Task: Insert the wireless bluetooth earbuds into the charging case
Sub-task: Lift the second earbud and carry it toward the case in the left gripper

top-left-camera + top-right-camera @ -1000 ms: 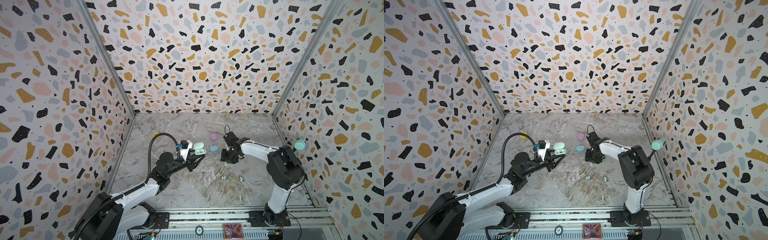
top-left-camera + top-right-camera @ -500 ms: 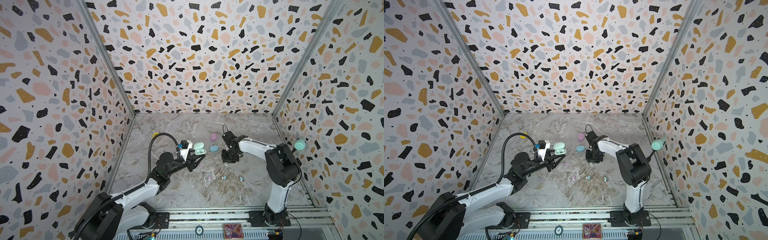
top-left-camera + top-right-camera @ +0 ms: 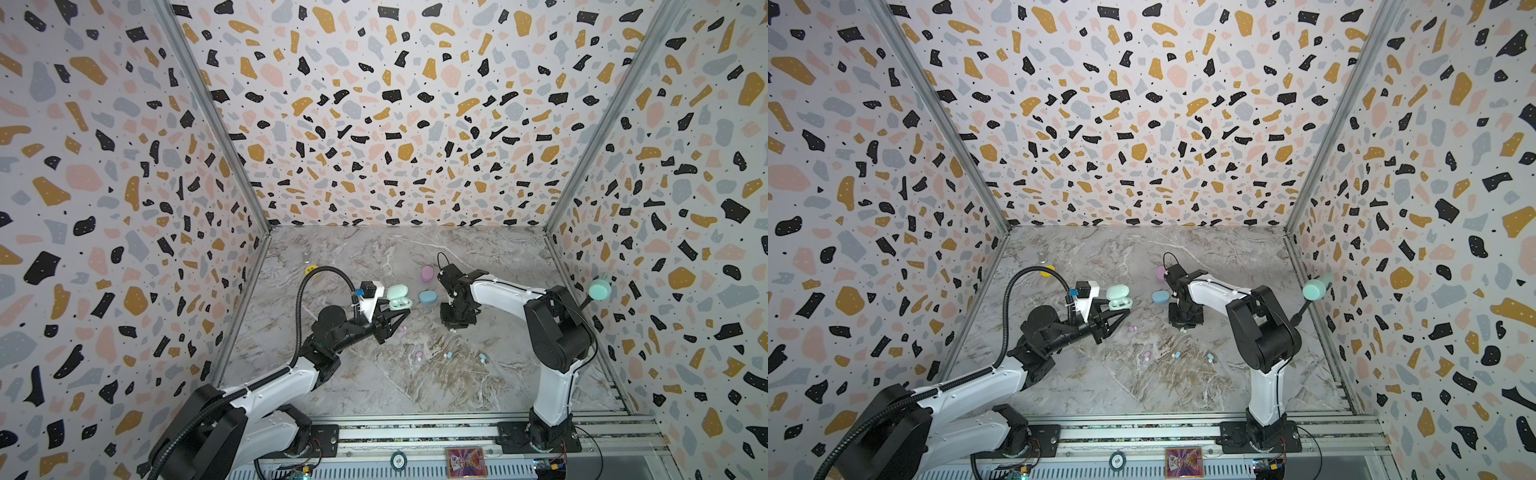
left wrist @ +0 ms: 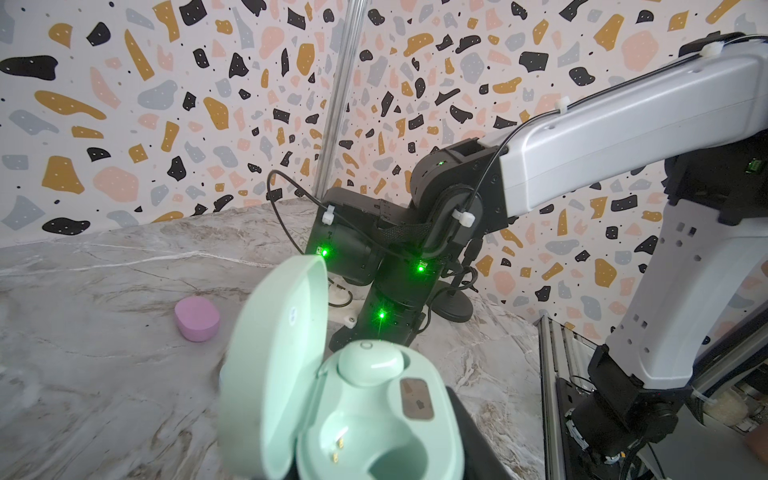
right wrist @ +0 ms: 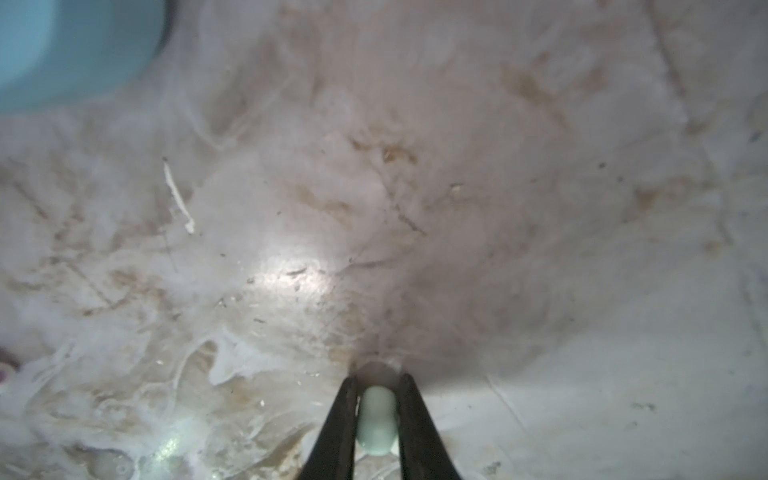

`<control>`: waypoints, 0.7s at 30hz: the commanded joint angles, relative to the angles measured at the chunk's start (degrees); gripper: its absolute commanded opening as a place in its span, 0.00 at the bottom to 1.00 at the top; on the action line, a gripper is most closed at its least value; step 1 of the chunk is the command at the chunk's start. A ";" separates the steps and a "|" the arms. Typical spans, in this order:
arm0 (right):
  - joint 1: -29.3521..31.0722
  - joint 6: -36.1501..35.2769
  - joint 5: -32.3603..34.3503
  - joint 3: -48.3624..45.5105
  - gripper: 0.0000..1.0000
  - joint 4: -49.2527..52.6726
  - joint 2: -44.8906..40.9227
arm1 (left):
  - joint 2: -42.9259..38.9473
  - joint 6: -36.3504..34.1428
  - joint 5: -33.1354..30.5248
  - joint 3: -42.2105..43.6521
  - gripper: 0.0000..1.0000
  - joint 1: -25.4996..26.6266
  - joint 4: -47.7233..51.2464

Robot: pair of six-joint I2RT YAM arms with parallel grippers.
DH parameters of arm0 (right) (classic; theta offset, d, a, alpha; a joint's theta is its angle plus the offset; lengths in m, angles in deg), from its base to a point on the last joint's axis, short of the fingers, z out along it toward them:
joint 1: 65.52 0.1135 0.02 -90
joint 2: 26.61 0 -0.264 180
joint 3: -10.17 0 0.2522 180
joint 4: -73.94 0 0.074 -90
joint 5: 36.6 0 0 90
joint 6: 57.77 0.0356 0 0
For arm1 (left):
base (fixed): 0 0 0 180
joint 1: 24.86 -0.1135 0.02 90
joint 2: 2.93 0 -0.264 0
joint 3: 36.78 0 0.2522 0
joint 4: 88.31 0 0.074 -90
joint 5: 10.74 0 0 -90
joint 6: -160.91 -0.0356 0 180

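My left gripper (image 3: 401, 311) is shut on the open mint charging case (image 3: 398, 298), holding it above the marble floor at centre left. In the left wrist view the case's lid (image 4: 282, 353) stands up. One mint earbud (image 4: 370, 365) sits in the far socket, and the near socket (image 4: 374, 449) holds nothing. My right gripper (image 3: 455, 326) points down at the floor right of centre. Its jaws are shut on a second mint earbud (image 5: 376, 419). Loose earbuds lie on the floor: two pink (image 3: 401, 330) (image 3: 419, 355) and two blue (image 3: 448, 355) (image 3: 482, 357).
A closed pink case (image 3: 427, 273) and a closed blue case (image 3: 427, 296) lie between the two grippers. A mint knob on a black stand (image 3: 599, 289) stands by the right wall. A small yellow disc (image 3: 311, 269) lies at the back left. Patterned walls enclose three sides.
The right gripper's jaws have closed on the mint earbud on the floor, and its arm has shifted slightly. The left arm and the open case have not moved.
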State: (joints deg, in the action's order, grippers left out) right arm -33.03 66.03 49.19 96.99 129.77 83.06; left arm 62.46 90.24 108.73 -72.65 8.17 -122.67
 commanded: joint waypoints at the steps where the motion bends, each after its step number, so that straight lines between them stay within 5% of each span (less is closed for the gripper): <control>1: 0.70 -0.44 0.60 -1.16 0.16 3.77 3.19 | 0.09 0.53 0.58 0.22 0.00 -0.43 -4.48; 21: -0.38 -0.94 -5.37 -1.97 0.10 -0.51 -7.70 | 2.52 0.01 2.14 -1.49 0.00 -0.34 -5.38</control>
State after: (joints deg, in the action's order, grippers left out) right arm -32.98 65.18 46.48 95.39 129.53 80.61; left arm 64.51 90.24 109.43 -72.67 8.17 -123.52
